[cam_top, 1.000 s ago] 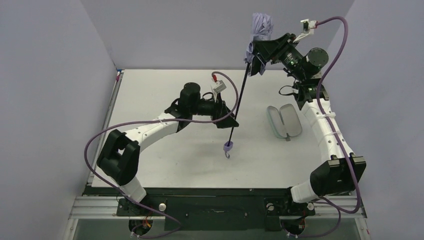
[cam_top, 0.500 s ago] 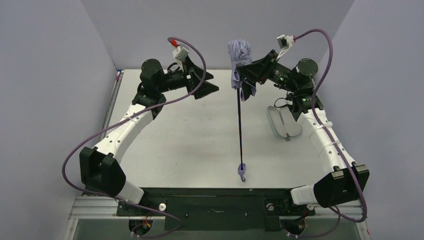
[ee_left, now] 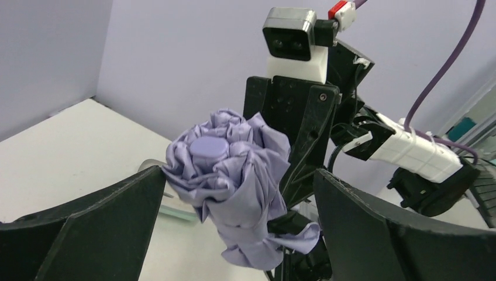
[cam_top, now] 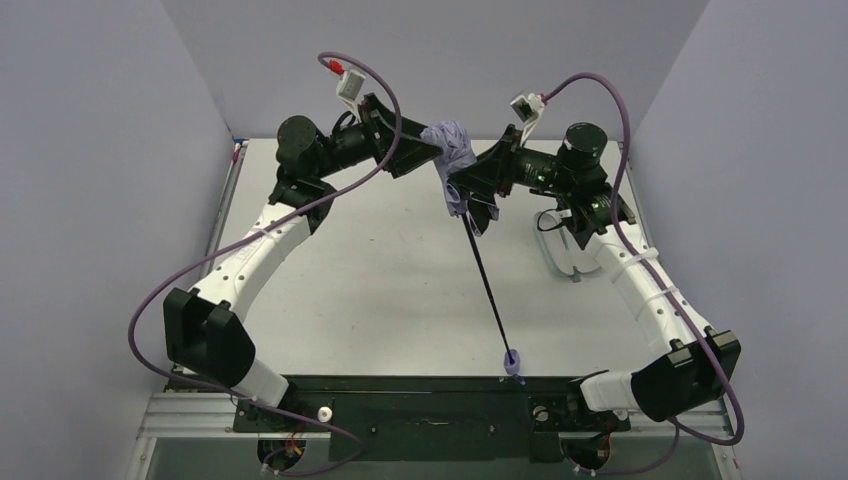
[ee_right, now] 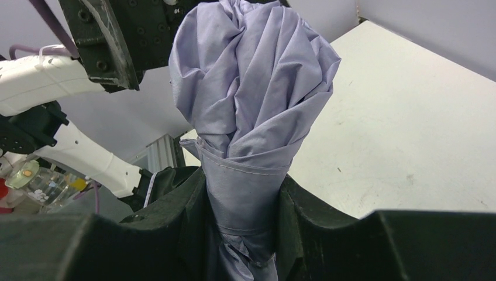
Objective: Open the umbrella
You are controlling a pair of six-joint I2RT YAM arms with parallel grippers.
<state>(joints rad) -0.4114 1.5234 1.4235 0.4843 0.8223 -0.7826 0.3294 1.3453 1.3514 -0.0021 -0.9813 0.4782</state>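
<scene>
Lavender fabric of the folded umbrella (cam_top: 452,150) (ee_left: 234,175) (ee_right: 251,88) stands bunched between the right fingers (cam_top: 490,175) (ee_right: 187,199), which pinch the lower part of the furled canopy from both sides, with the crumpled top rising well past their tips. Below that grip the thin black shaft (cam_top: 490,290) slants away down to the small lavender handle (cam_top: 513,361), which hangs by the near edge of the table (cam_top: 350,290). The left fingers (cam_top: 418,160) (ee_left: 134,199) are spread wide, one on each side of the canopy's capped top, so the bundle sits in the gap between them. One fingertip lies just beside the fabric; whether it touches cannot be told.
</scene>
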